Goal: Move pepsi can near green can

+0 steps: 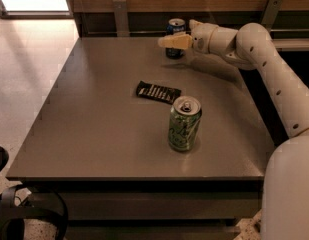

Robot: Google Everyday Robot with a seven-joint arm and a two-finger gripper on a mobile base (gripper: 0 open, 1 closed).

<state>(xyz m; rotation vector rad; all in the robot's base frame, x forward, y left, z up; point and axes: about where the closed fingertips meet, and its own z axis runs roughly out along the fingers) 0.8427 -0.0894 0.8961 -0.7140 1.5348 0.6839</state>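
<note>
The pepsi can [175, 26] is dark blue with a silver top and stands upright at the far edge of the table, right of centre. My gripper [169, 41] reaches in from the right at the can's height and crosses in front of its middle, hiding part of its side. The green can [184, 124] is light green with a swirly pattern and an open silver top. It stands upright near the front of the table, well apart from the pepsi can.
A dark flat snack bar [158, 92] lies on the grey table [94, 134] between the two cans, a little to the left. My white arm [274, 69] spans the table's right side. A wooden wall with posts backs the far edge.
</note>
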